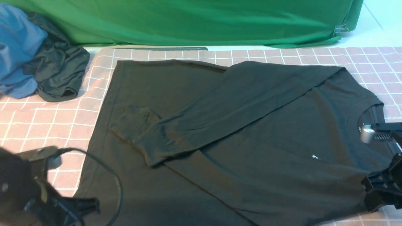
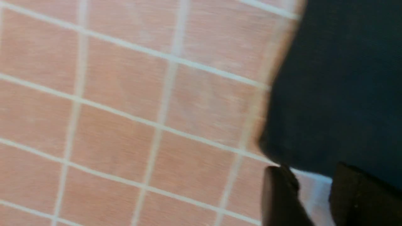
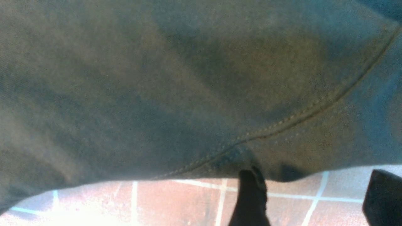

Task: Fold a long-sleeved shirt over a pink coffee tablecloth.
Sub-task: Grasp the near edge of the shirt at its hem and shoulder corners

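Note:
The black long-sleeved shirt [image 1: 245, 138] lies flat on the pink coffee tablecloth [image 1: 40, 125], neck to the right and hem to the left. One sleeve is folded slantwise across the body, its cuff [image 1: 154, 150] near the middle. My left gripper [image 1: 84, 205] hovers at the shirt's near left hem corner [image 2: 333, 94]. Its fingers [image 2: 279, 197] stand apart with only tablecloth between them. My right gripper [image 1: 377, 191] is at the near right edge, below the collar. It is wide open [image 3: 317, 194], just off the shirt's stitched seam [image 3: 282, 125], holding nothing.
A blue garment [image 1: 15, 47] and a dark grey-green garment [image 1: 59, 72] are heaped at the far left corner. A bright green cloth [image 1: 204, 22] runs along the back. A cable [image 1: 110, 175] loops from the left arm over the hem.

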Motion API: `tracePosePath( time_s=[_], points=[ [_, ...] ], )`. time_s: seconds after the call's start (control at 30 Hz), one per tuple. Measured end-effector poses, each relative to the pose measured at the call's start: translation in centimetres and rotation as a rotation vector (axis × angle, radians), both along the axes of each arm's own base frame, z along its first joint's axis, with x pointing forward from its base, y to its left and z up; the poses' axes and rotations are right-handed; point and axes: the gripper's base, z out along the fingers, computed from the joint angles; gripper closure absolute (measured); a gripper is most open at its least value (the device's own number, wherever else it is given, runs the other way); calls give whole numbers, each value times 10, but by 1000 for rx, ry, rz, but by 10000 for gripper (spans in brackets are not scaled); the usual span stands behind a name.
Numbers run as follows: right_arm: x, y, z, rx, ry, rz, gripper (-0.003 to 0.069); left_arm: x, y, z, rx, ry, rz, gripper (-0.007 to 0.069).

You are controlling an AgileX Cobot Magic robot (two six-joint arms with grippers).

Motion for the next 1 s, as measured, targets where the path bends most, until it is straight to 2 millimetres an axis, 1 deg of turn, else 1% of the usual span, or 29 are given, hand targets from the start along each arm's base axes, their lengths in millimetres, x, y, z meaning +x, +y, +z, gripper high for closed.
tracePosePath(
  time_s=[0.1,0.13,0.27,0.3,0.33,0.4,0.5,0.57,0.63,0.77,0.8,0.87,1.0],
  points=[
    [0,0,0,1,0,-1,161,-1,4,-6,26,-24,29,258],
    [0,0,0,1,0,-2,161,1,3,-8,18,-43,38,204],
    [0,1,0,16,-1,-9,161,7,0,-18,9,-33,41,97],
    [0,2,0,20,-1,-11,161,8,0,-20,10,-29,41,84],
    [0,2,0,27,-2,-8,161,11,-2,-27,14,-1,43,65],
    [0,3,0,36,-4,-1,161,14,-4,-36,14,33,46,53],
    [0,4,0,41,-5,-2,161,19,-7,-44,4,69,63,62],
    [0,4,0,41,-5,1,161,20,-8,-46,-4,81,74,120],
    [0,4,0,42,-6,7,161,22,-10,-46,-21,74,81,232],
    [0,4,0,41,-7,18,160,23,-12,-43,-49,47,74,507],
    [0,4,0,41,-7,18,160,23,-12,-41,-51,37,69,548],
    [0,4,1,43,-5,18,160,20,-10,-39,-41,38,59,574],
    [-3,10,1,62,30,32,158,11,-6,-20,-39,0,54,578]
  ],
)
